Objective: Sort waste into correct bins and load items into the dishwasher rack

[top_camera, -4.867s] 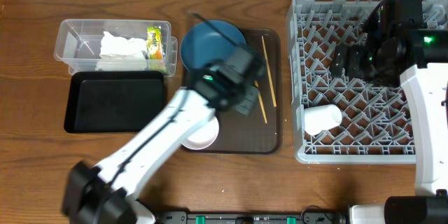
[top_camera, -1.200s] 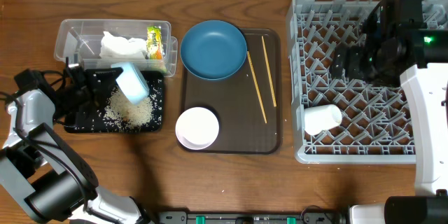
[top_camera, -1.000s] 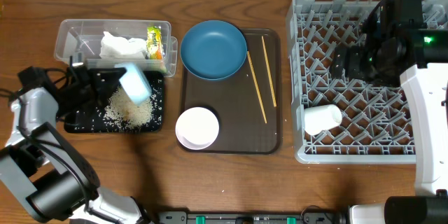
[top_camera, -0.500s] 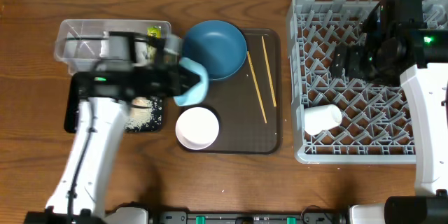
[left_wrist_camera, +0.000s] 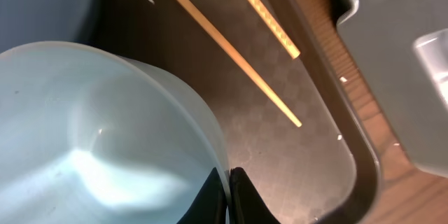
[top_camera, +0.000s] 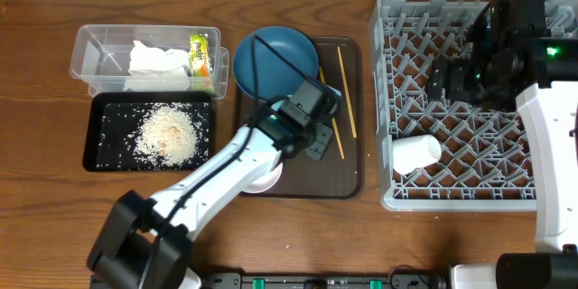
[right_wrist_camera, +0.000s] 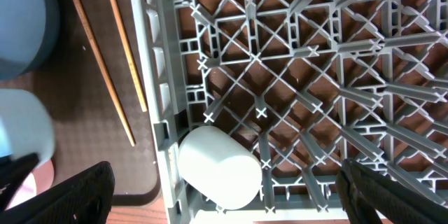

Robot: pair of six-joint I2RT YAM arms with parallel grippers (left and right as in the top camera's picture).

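Brown wooden tabletop (top_camera: pixel 54 217) with visible grain carries everything. At the upper left stands a clear plastic tub (top_camera: pixel 90 50) of rectangular shape; inside it lie crumpled white tissue (top_camera: pixel 153 61) and a yellow-orange wrapper (top_camera: pixel 200 57). Just below the tub is a shallow black tray (top_camera: pixel 95 144) with a heap of beige, rice-like crumbs (top_camera: pixel 167 134) and some scattered grains around it.

In the middle lies a dark brown tray (top_camera: pixel 307 181) with a fine checked texture. It holds a round, smooth dark blue bowl (top_camera: pixel 289 54), two thin wooden chopsticks (top_camera: pixel 347 90) and a white bowl (top_camera: pixel 267 182), which is partly hidden under the left arm.

At the right stands the grey plastic rack (top_camera: pixel 397 18), a lattice with upright pegs. A white cup (top_camera: pixel 415 154) lies on its side in the near left corner.

The left arm reaches diagonally from the lower left edge to above the brown tray. The left gripper (left_wrist_camera: pixel 227 194) is closed tightly on the thin rim of the glossy pale blue bowl (left_wrist_camera: pixel 91 126), just beside the chopsticks.

The right arm is bent above the rack, and the right gripper (right_wrist_camera: pixel 224 175) points down with its jaws wide apart, holding nothing.
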